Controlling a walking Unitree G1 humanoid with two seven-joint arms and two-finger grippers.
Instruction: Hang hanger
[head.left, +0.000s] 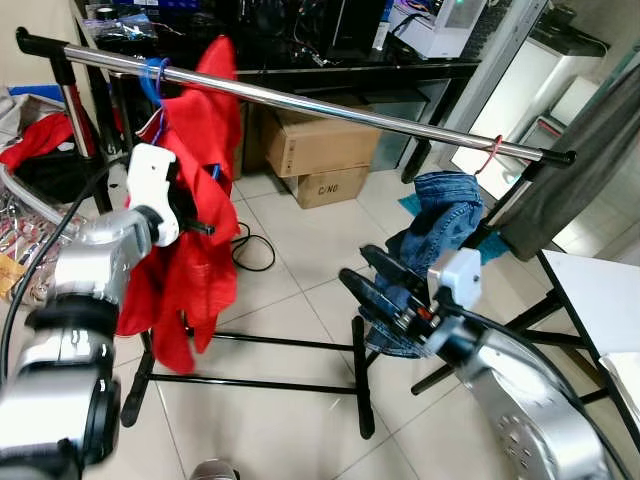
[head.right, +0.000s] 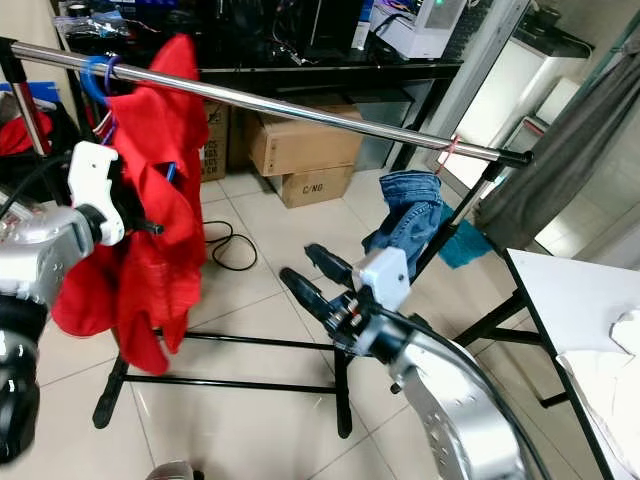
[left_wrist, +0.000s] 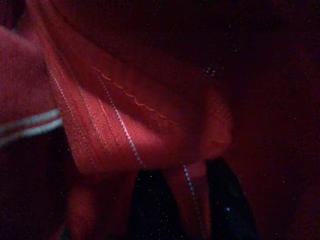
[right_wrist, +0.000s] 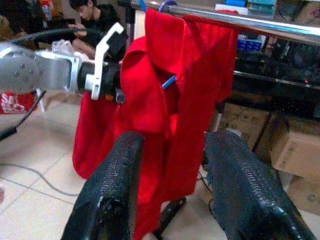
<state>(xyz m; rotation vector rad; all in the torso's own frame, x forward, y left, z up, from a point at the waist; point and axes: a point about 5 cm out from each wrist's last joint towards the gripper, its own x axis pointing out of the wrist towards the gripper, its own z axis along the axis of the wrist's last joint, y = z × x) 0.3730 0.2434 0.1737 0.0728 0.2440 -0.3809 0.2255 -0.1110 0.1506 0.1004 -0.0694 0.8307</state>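
A chrome rail (head.left: 330, 105) spans the clothes rack. At its left end a red garment (head.left: 205, 260) hangs from a blue hanger whose hook (head.left: 152, 78) sits over the rail. My left gripper (head.left: 203, 227) is pressed into the red cloth at about chest height; the left wrist view is dark, with folds of red fabric (left_wrist: 140, 130) close up. My right gripper (head.left: 358, 262) is open and empty, held low in front of the rack and pointing towards the red garment (right_wrist: 185, 85). Blue jeans (head.left: 445, 215) hang at the rail's right end.
Cardboard boxes (head.left: 320, 145) stand behind the rack under a black desk. A black cable (head.left: 250, 250) loops on the tiled floor. The rack's black base bars (head.left: 362, 375) lie below. A white table (head.left: 600, 290) and a grey curtain (head.left: 590, 150) are at the right. A person (right_wrist: 97, 15) sits beyond the rack.
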